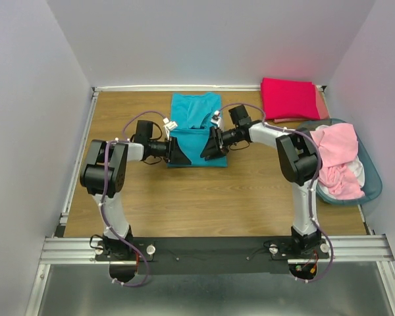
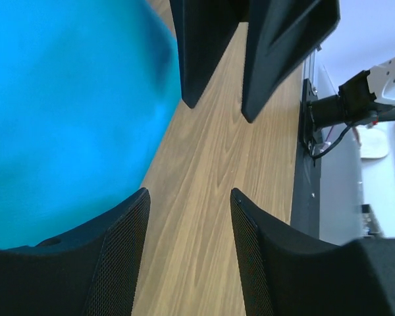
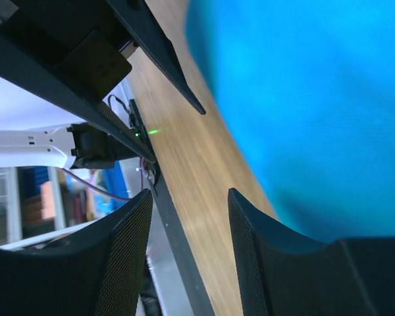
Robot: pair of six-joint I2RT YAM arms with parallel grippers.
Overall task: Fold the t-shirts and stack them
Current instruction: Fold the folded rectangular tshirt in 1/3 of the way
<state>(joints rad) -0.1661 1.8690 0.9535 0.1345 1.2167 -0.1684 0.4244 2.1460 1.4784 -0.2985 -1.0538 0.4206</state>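
My left hand (image 1: pixel 180 154) and right hand (image 1: pixel 210 146), fingers apart and empty, flank the teal t-shirt (image 1: pixel 196 112) near its front edge, probably to fold it.

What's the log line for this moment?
left claw open at teal t-shirt near edge | right claw open, same edge | crimson t-shirt folded far right | pink t-shirts in basket

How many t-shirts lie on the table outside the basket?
3: the teal t-shirt mid-table, the crimson t-shirt at the far right corner, the salmon t-shirt under it. More may hide beneath.
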